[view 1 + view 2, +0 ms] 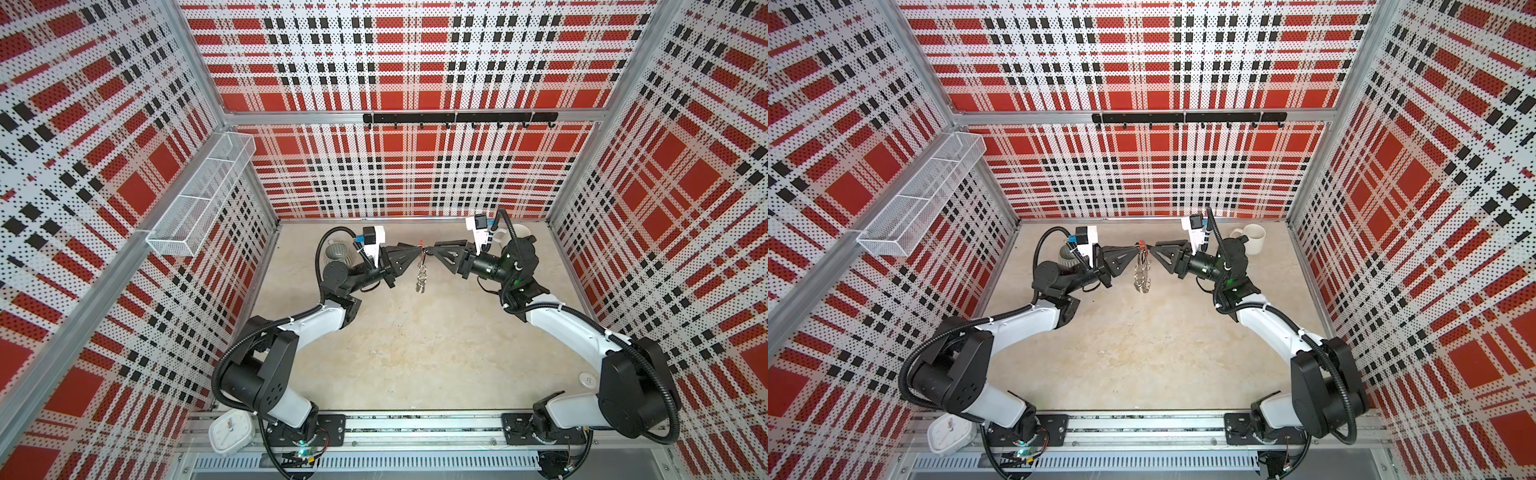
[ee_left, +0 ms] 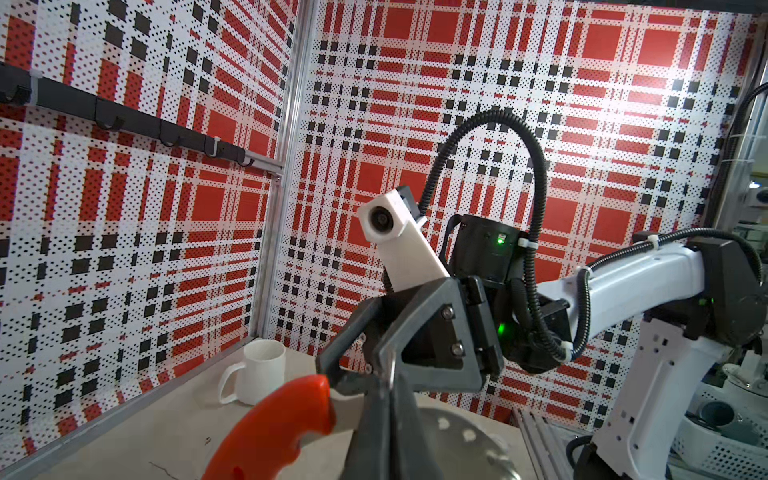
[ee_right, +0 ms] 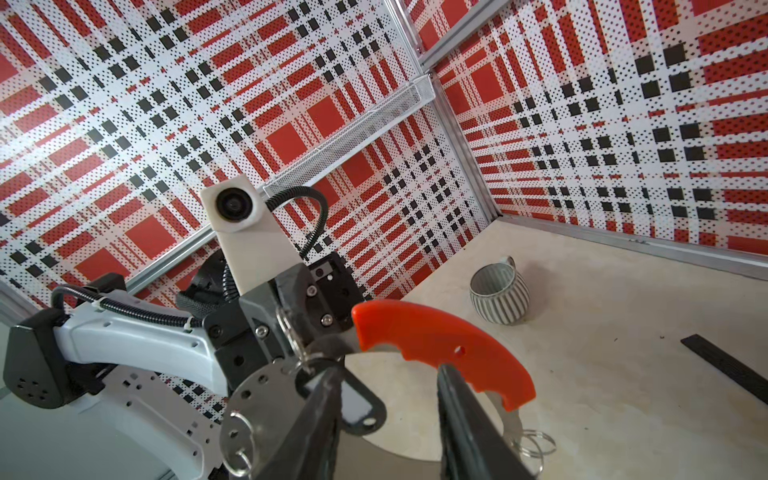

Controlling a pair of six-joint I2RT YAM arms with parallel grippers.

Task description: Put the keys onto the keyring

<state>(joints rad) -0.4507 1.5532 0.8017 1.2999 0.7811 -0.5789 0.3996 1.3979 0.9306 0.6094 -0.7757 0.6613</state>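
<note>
The keyring (image 1: pixel 421 272) hangs in mid-air between both arms, in both top views, its silver rings (image 1: pixel 1141 283) dangling below. It is a flat grey crescent plate (image 3: pixel 257 399) with a red curved bar (image 3: pixel 440 340). My left gripper (image 2: pixel 388 395) is shut on the plate's top edge beside the red bar (image 2: pixel 282 424). My right gripper (image 3: pixel 388 415) faces it with its jaws apart, one on each side of the crescent's opening. The keys, a black tag with a white label (image 3: pixel 357 407), hang at the plate just behind one finger (image 3: pixel 316 424). Whether the tag's ring is threaded on is unclear.
A striped grey cup (image 1: pixel 337 252) stands behind the left arm and a white mug (image 1: pixel 1253 239) at the back right. A black strap (image 3: pixel 727 365) lies on the table. A white clock (image 1: pixel 230 432) sits front left. A mesh basket (image 1: pixel 199 195) and hook rail (image 1: pixel 459 118) are on the walls.
</note>
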